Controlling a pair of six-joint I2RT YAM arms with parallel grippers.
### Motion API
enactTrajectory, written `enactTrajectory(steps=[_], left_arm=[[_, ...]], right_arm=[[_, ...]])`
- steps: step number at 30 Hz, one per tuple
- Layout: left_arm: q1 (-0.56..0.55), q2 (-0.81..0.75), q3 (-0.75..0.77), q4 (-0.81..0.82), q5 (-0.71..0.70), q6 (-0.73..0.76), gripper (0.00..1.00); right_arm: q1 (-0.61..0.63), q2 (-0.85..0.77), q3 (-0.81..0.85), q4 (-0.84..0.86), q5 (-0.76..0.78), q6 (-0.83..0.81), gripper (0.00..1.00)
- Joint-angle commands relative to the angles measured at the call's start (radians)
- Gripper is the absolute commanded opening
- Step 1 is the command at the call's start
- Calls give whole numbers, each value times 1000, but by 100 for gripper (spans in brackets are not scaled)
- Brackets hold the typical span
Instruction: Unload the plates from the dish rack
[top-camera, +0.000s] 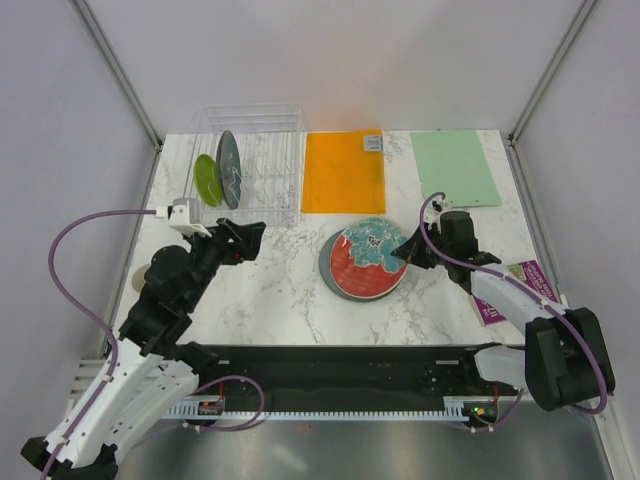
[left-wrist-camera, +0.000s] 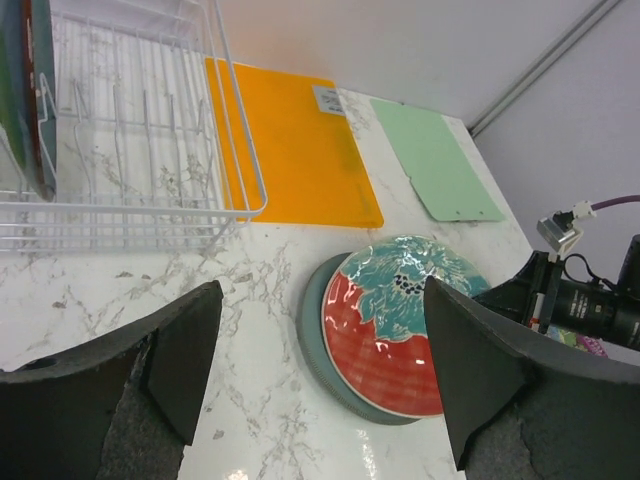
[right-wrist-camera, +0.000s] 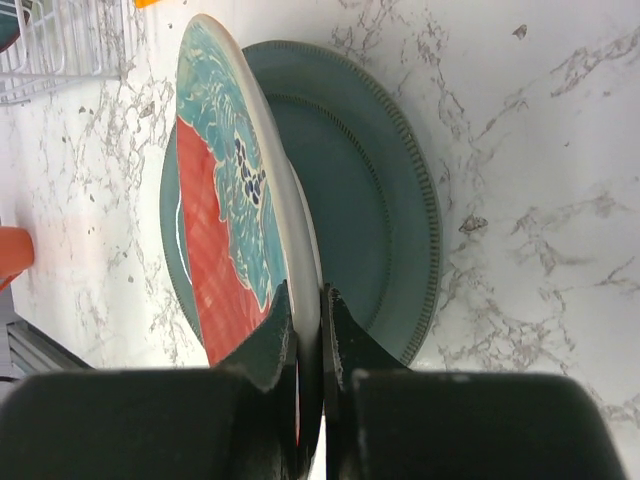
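Dish rack (top-camera: 275, 170) holds two plates (top-camera: 229, 170), table (top-camera: 270, 290) two more.

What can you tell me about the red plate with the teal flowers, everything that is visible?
The red plate is round and glossy, ceramic by its look: red face, teal floral pattern with dark specks, cream rim. The right gripper pinches its rim, shut on it. It is tilted over the grey-green plate on the marble table; whether its far edge touches that plate is unclear.
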Motion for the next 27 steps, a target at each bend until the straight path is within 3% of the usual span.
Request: enactTrajectory(steps=[1,5,8,10,12,20,27], left_arm=[[1,-1,-18,-52,-46,50,87],[1,-4,-30,-62,-51,49,87],[0,-6,-32,-62,-52,47,87],[1,0,-32,-62,-52,47,87],[1,5,-32,-62,-52,47,87],[1,48,-30,-62,-38,37,87],[1,66,-30,-61,-29,27,87]], right_arm=[[-6,45,13,214,-130,56,0],[-6,152,9,234,-187,56,6],[-7,185,13,196,-167,35,32],[-7,188,16,164,-153,18,36],[-6,188,28,132,-129,-8,52],[-3,211,87,-74,-2,-124,68],[13,188,130,-194,144,-191,73]])
